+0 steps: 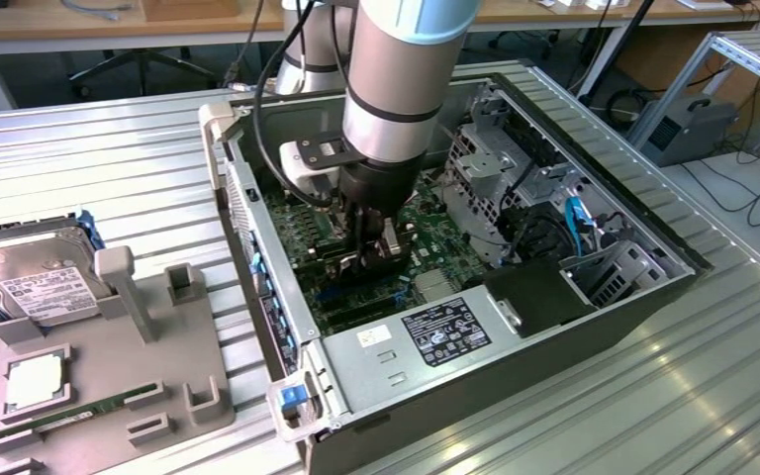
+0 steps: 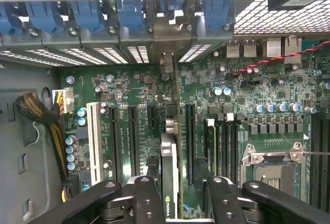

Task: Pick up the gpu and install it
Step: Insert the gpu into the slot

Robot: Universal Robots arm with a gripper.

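Observation:
The gpu (image 2: 170, 180) stands on its long edge among the motherboard's black expansion slots, seen edge-on in the wrist view. Its silver end bracket (image 2: 167, 36) meets the case's rear wall under the blue clips. My gripper (image 2: 183, 195) straddles the card with the jaws open. One black finger (image 2: 147, 198) sits close beside the card and the other finger (image 2: 221, 198) stands clearly apart from it. In the exterior view the gripper (image 1: 369, 252) reaches down inside the open computer case (image 1: 486, 332), and the gpu (image 1: 383, 265) shows as a dark strip just below it.
An empty CPU socket (image 2: 273, 170) and a cable bundle (image 2: 38, 113) flank the slots. Beside the case, at the exterior view's left, a grey fixture (image 1: 110, 361) carries a hard drive (image 1: 37, 282), a CPU chip (image 1: 37, 381) and a green RAM stick (image 1: 70, 416). Drive cages (image 1: 486, 163) fill the case's far side.

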